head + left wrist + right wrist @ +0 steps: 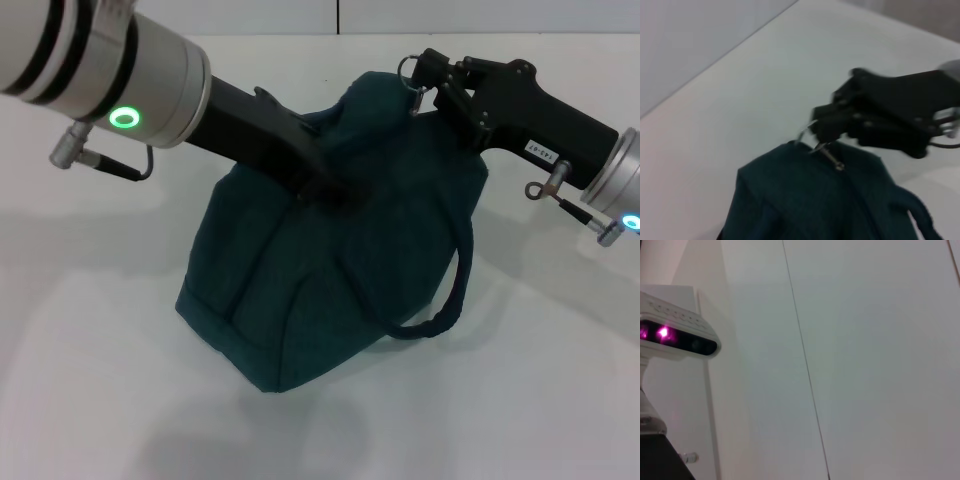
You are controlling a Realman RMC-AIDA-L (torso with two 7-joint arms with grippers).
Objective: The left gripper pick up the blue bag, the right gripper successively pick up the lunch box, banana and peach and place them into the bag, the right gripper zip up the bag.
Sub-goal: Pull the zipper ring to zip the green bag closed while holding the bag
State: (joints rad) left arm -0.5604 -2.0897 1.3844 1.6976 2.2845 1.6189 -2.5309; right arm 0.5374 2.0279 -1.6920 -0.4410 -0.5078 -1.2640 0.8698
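Observation:
The blue bag [330,270] stands on the white table, its top closed; it also shows in the left wrist view [810,200]. My left gripper [322,188] reaches in from the left and is open at the bag's top fabric near the middle. My right gripper [425,82] is at the bag's far top end, shut on the ring zipper pull [408,68]. The left wrist view shows the right gripper [821,131] pinching that ring zipper pull [832,159]. One loop handle [450,300] hangs down the bag's right side. The lunch box, banana and peach are out of view.
The white table [520,400] surrounds the bag. A white wall [300,15] runs behind the table. The right wrist view shows only the wall and my head camera [675,337].

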